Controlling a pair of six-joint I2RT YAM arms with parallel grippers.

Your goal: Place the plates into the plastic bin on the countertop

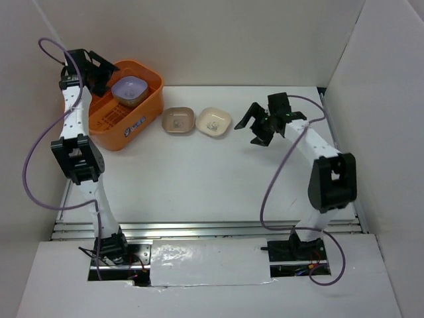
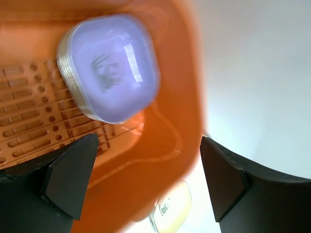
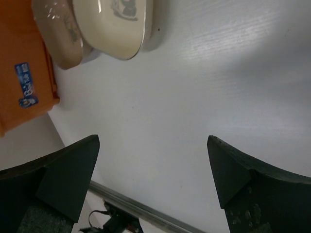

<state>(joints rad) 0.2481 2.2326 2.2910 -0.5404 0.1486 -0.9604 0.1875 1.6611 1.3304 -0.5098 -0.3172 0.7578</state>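
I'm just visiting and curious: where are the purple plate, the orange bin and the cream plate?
lavender plate [image 1: 129,89], overhead view, its centre.
orange bin [image 1: 119,136], overhead view, its near side wall.
cream plate [image 1: 214,122], overhead view, its centre.

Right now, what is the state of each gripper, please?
Left gripper: open, holding nothing, by the orange bin.
Right gripper: open, holding nothing, above the table.
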